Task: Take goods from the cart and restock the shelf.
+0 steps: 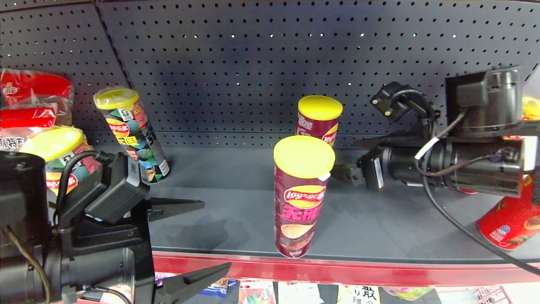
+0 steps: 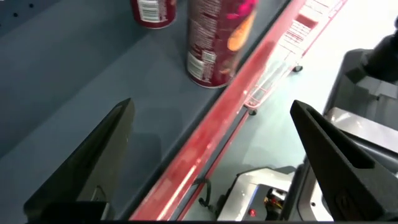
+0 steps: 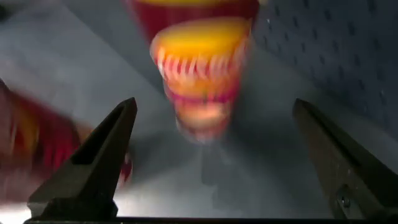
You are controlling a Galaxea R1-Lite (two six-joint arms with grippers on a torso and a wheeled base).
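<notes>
Two maroon chip cans with yellow lids stand upright on the grey shelf (image 1: 236, 219). The front can (image 1: 301, 198) is near the red front edge, and the rear can (image 1: 319, 119) stands by the pegboard. My right gripper (image 1: 346, 159) is open just to the right of the rear can, level with its lower half. In the right wrist view the right gripper (image 3: 214, 102) has its fingers spread, with the blurred can (image 3: 202, 74) ahead between them. My left gripper (image 1: 217, 234) is open over the shelf's front edge, left of the front can. The left wrist view shows the left gripper (image 2: 211, 106) holding nothing, with the front can (image 2: 214, 43) beyond it.
Two multicoloured cans (image 1: 131, 131) and red packets (image 1: 29, 99) crowd the shelf's left end. A red can (image 1: 510, 221) leans at the right end under my right arm. The pegboard back wall (image 1: 253, 63) closes the rear. Bare shelf lies between the left cans and the maroon ones.
</notes>
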